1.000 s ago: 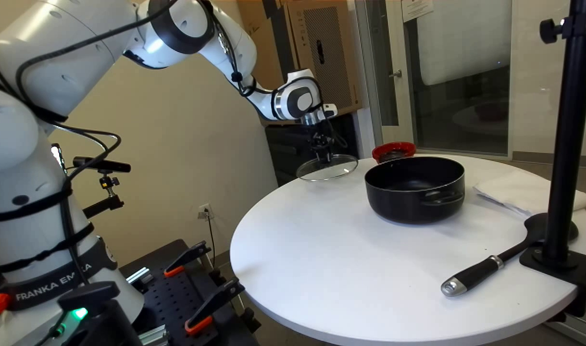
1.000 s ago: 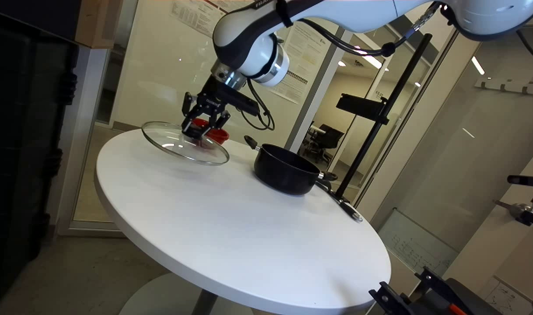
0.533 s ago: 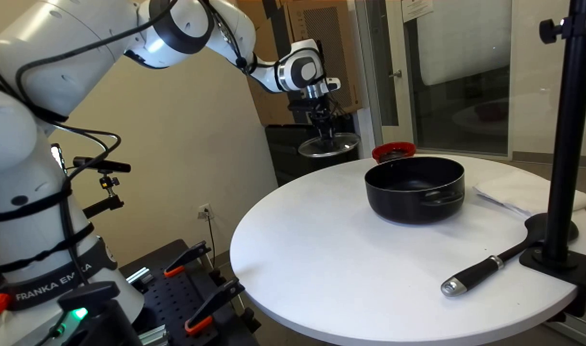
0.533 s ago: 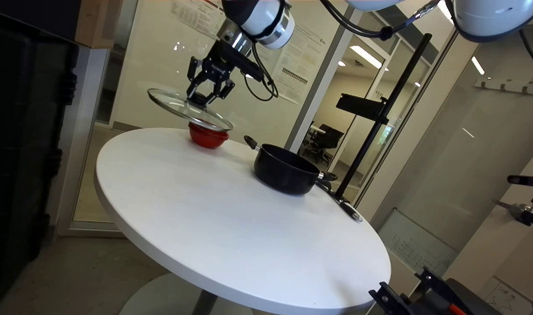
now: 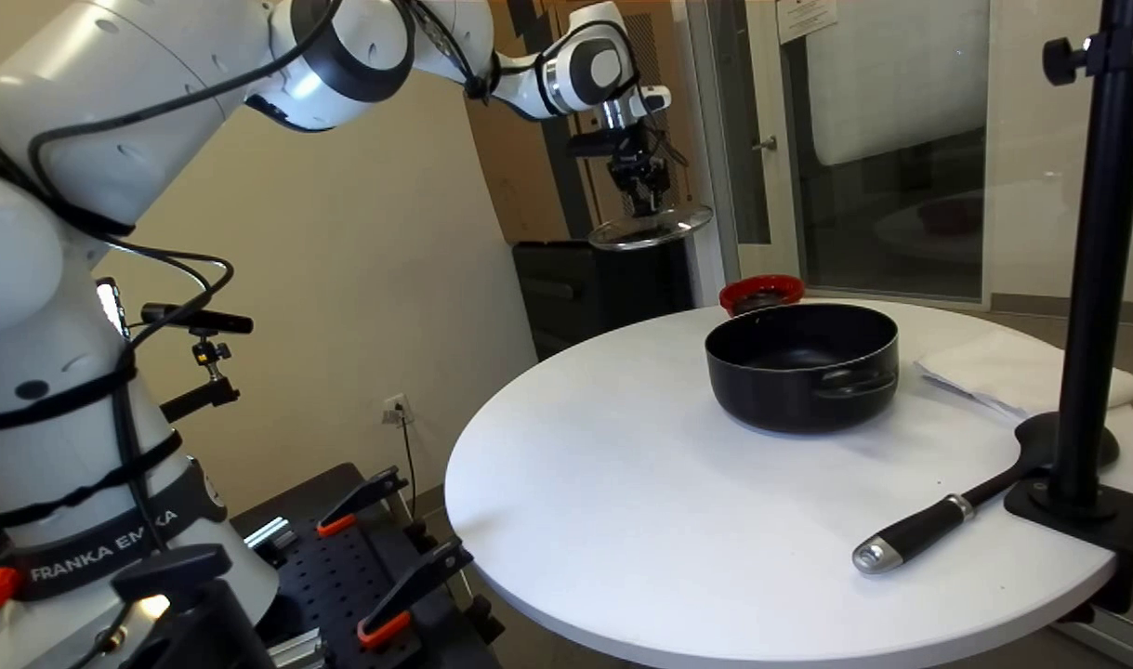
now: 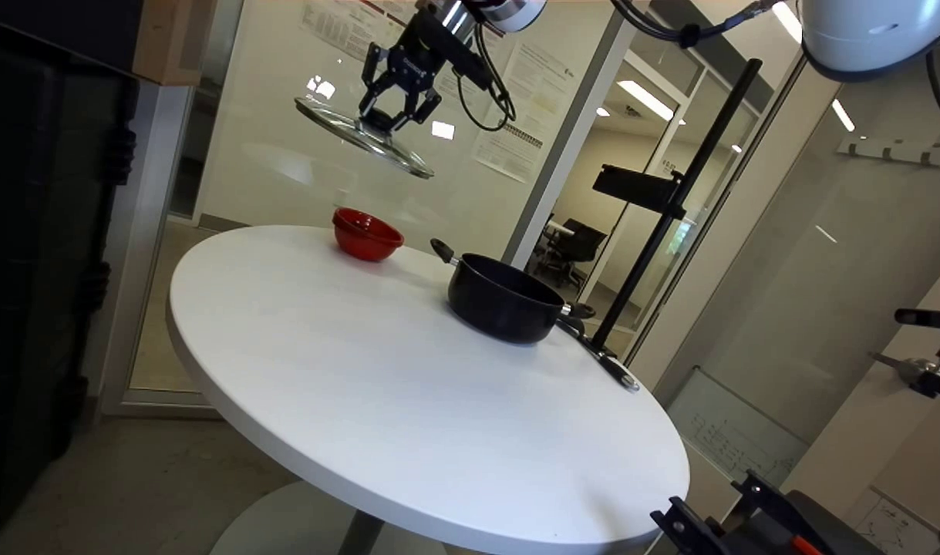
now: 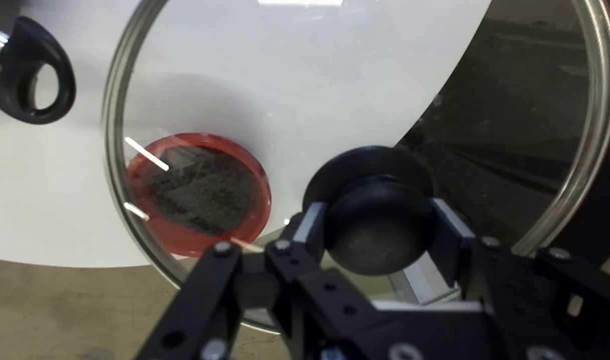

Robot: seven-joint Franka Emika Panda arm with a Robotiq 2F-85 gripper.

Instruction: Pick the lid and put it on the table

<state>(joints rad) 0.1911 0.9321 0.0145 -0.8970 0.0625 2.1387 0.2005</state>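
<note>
The lid [image 5: 617,234] is clear glass with a silvery rim and a dark knob. It hangs in the air well above the far part of the white table [image 5: 640,502]. In an exterior view the lid [image 6: 340,126] is tilted in the picture and apart from the table [image 6: 408,401]. My gripper [image 5: 647,206] is shut on its knob from above, as also shows in an exterior view [image 6: 380,123]. In the wrist view the gripper [image 7: 377,220] has a finger on each side of the knob, and the lid [image 7: 355,156] fills much of the picture.
A red bowl [image 6: 368,237] stands near the table edge, below the lid. It shows through the glass in the wrist view [image 7: 204,195]. A black pot [image 5: 798,381] stands beside it. A black spoon [image 5: 928,530], a white cloth [image 5: 1003,367] and a clamped black post [image 5: 1091,279] are farther along.
My gripper has risen with the lid in it and shifted slightly to the right in both exterior views. The red bowl is no longer partly behind the lid in an exterior view.
</note>
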